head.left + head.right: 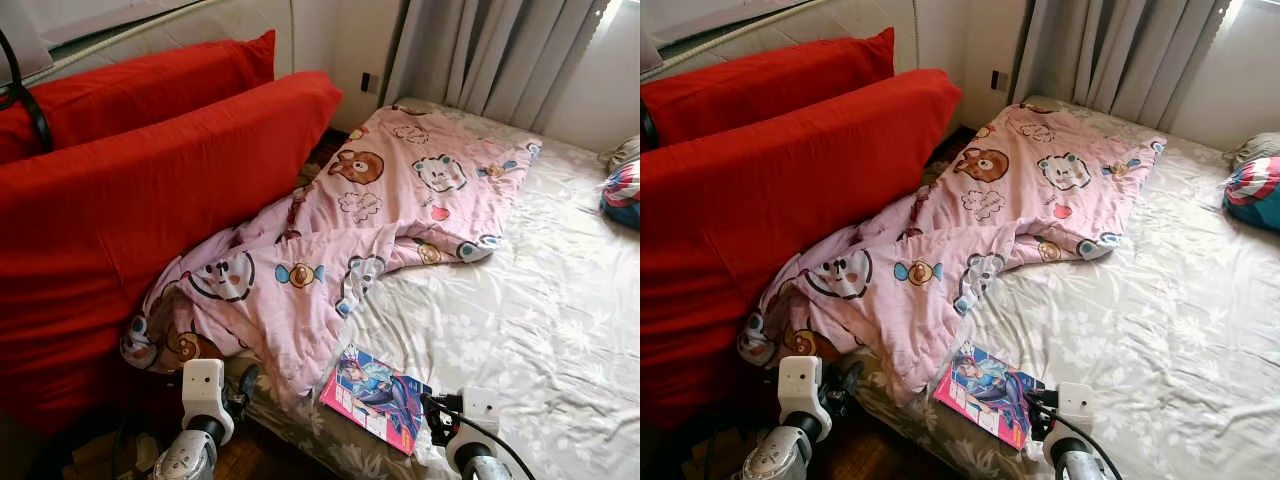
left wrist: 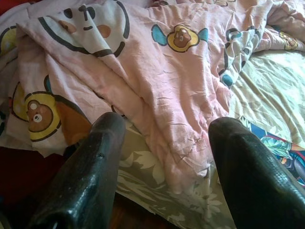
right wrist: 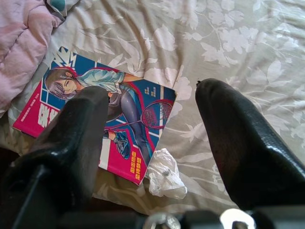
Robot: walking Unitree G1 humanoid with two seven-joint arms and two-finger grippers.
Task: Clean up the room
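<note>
The tidying looks barely begun, judging by how things lie: the pink cartoon-print quilt (image 1: 370, 220) sprawls in a rumpled diagonal across the bed (image 1: 540, 320), one end bunched and spilling over the mattress edge against the red cushions (image 1: 130, 200), the other reaching toward the grey curtain (image 1: 480, 50). A comic book (image 1: 375, 397) rests flat near the bed's near edge, just beside the quilt's lower fold, and a small crumpled scrap of white plastic or paper (image 3: 164, 174) sits touching the book's corner. A striped, colourful pillow or cushion (image 1: 622, 195) lies at the far right of the bed. All of this seems still to be sorted. The left gripper (image 2: 164, 157) hovers at the bed's edge with its fingers spread wide and empty, aimed at the quilt's hanging hem. The right gripper (image 3: 150, 143) is likewise parted and holding nothing, poised above the comic book, one finger over the cover and the other over bare sheet. The quilt is soft, thin and heavily creased, printed with bears and round animal faces; it will likely drape and slide when lifted. The sheet is a pale floral cotton, wrinkled. The book's cover is glossy, stiff and rectangular. The cushions are plump, matte red blocks.
</note>
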